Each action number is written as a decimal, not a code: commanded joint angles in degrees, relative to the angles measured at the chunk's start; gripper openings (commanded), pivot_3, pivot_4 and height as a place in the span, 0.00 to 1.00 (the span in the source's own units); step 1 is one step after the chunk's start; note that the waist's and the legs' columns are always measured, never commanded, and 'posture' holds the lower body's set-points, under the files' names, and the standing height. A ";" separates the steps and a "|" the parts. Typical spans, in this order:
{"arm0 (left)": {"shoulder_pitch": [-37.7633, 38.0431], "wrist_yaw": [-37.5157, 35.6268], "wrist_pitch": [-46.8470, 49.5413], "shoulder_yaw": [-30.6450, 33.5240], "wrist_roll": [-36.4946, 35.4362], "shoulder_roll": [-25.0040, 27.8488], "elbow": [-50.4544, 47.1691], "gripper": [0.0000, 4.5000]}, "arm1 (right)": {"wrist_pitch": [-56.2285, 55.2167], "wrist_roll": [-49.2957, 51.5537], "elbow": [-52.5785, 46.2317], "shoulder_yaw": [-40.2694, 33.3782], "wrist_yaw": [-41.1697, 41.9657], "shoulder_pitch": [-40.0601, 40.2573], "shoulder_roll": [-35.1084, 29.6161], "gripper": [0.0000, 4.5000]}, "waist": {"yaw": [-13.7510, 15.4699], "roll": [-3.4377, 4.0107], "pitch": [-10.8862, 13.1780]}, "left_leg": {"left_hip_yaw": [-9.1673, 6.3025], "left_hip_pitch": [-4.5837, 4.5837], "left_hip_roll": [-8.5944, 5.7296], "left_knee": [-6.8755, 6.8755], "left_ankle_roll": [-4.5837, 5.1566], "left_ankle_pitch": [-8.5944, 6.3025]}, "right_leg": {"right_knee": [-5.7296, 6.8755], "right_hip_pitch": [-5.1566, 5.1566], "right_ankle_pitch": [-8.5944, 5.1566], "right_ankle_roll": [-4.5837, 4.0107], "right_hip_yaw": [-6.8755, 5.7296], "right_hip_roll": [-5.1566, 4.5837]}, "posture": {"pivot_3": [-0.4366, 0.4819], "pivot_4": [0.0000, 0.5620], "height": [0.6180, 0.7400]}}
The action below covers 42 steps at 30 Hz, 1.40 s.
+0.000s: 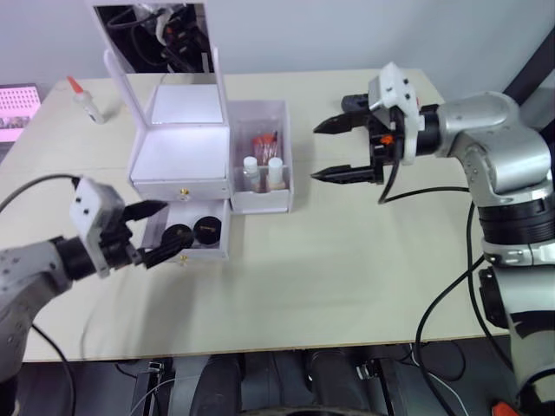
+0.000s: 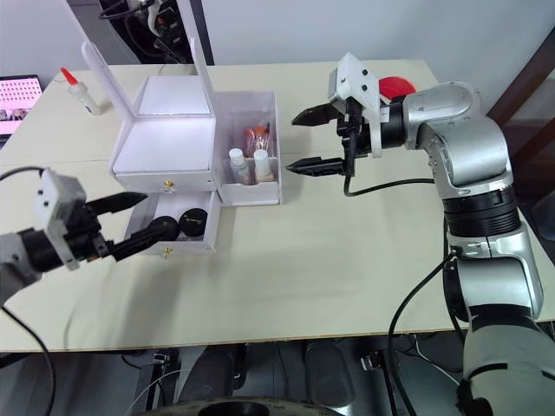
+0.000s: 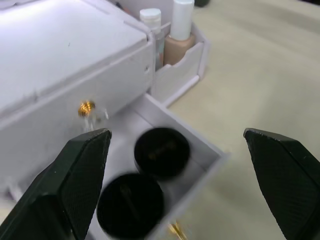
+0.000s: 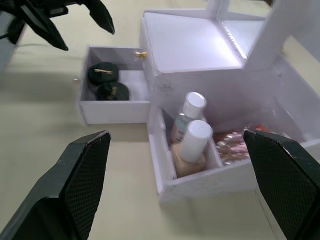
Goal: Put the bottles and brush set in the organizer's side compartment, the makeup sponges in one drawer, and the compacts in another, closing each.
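The white organizer (image 1: 180, 152) stands with its mirror lid upright. Its upper drawer is shut. The lower drawer (image 1: 222, 244) is pulled out and holds two black compacts (image 1: 208, 228) (image 3: 131, 205) side by side. In the side compartment (image 1: 279, 184) stand the two white-capped bottles (image 1: 276, 172) (image 4: 192, 145), with the brush set (image 1: 264, 143) behind them. My left gripper (image 1: 166, 230) is open just in front of the open drawer, fingers up in the air, short of the compacts. To the right of the side compartment, my right gripper (image 1: 316, 152) hangs open and empty. The makeup sponges are out of view.
A red-tipped glue bottle (image 1: 85, 98) lies at the table's back left, and a pink device (image 1: 17, 111) sits beyond the left edge. A red round object (image 2: 397, 87) lies behind my right arm. Bare tabletop spreads in front of the organizer.
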 commanded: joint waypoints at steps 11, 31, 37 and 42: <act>30.15 6.59 -17.75 4.63 6.75 -25.93 -6.27 0.99 | 3.44 9.12 -0.43 -1.75 10.23 -6.22 -0.34 1.00 | 0.27 -0.04 -0.03 | 0.04 -0.02 0.00 0.26 -0.05 -0.03 | -0.16 0.05 -0.11 0.11 0.04 -0.03 | 0.48 0.27 1.00; 10.29 18.37 -30.03 -14.71 22.64 -29.89 13.14 0.01 | 3.18 2.81 -4.04 0.52 3.63 -1.44 -1.22 1.00 | 0.32 -0.02 -0.05 | 0.18 -0.12 -0.01 0.09 0.01 -0.04 | -0.48 0.07 0.20 -0.17 0.12 0.00 | 0.48 0.27 1.00; 3.26 19.61 -29.89 -15.02 21.96 -28.30 17.65 0.01 | 4.63 3.30 -6.07 -0.28 1.83 -0.36 -1.76 1.00 | 0.58 -0.02 -0.05 | 0.13 -0.06 -0.01 0.19 0.02 -0.03 | -0.24 0.07 0.19 -0.16 0.10 0.03 | 0.48 0.27 1.00; -2.43 20.68 -28.96 -15.91 22.28 -26.67 20.83 0.01 | 4.57 2.96 -5.87 -0.18 0.24 -0.47 -1.10 1.00 | 0.49 -0.02 -0.05 | 0.13 -0.06 -0.01 0.25 0.02 -0.03 | -0.17 0.07 0.18 -0.13 0.11 0.02 | 0.48 0.27 1.00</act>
